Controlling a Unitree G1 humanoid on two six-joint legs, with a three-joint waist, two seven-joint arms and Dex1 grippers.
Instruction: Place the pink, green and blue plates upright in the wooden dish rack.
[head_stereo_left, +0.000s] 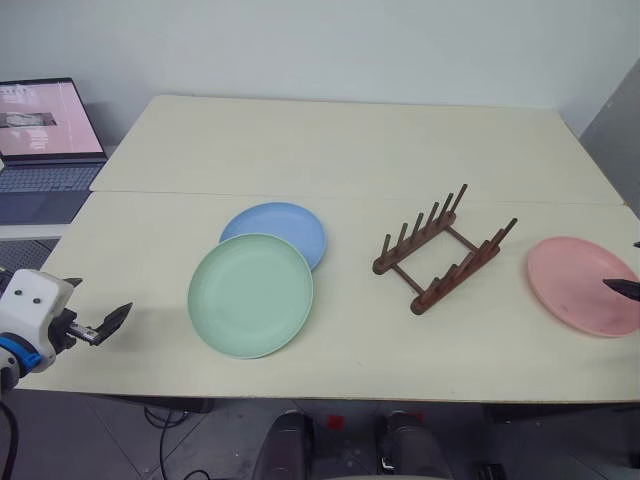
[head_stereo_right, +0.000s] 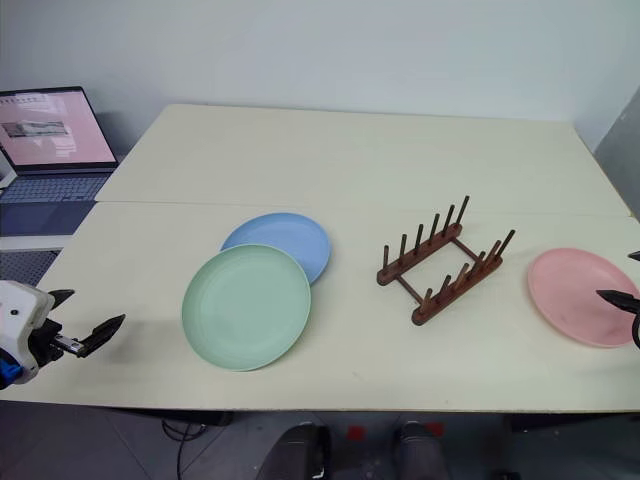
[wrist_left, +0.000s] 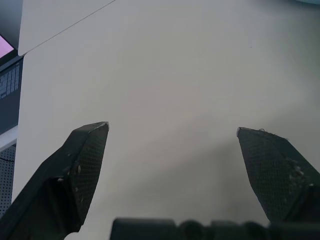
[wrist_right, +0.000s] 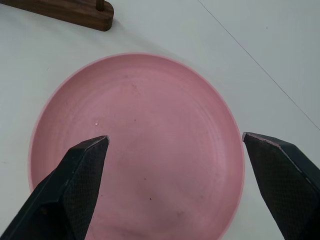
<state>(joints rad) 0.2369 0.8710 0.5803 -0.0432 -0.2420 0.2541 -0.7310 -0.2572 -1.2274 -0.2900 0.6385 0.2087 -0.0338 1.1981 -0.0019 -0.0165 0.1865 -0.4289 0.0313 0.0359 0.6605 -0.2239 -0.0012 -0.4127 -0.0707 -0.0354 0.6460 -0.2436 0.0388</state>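
Nothing is in the rack (head_stereo_left: 441, 249) yet; it stands empty in the middle-right of the table (head_stereo_left: 350, 150), its two rows of pegs running diagonally away from the robot. All three plates lie flat. The pink plate (head_stereo_left: 583, 284) is off to the rack's right, near the table's right end, and that is where the action looks set to start: the right gripper (wrist_right: 175, 142) hangs right over it, jaws spread wide and gripping nothing, with the plate's face framed between the two fingers in the right wrist view. So the plate lies ahead of and below those jaws, and the rack's near corner shows just beyond its far rim.

On the other side, the green plate (head_stereo_left: 250, 294) overlaps the near edge of the blue plate (head_stereo_left: 280, 229), both left of the rack. The left gripper (head_stereo_right: 83, 327) waits at the table's near left corner, well apart from them, jaws also spread and empty, pointing across bare tabletop.

The right arm is plainly nearer to work. A flat plate likely calls for a rim pinch first.
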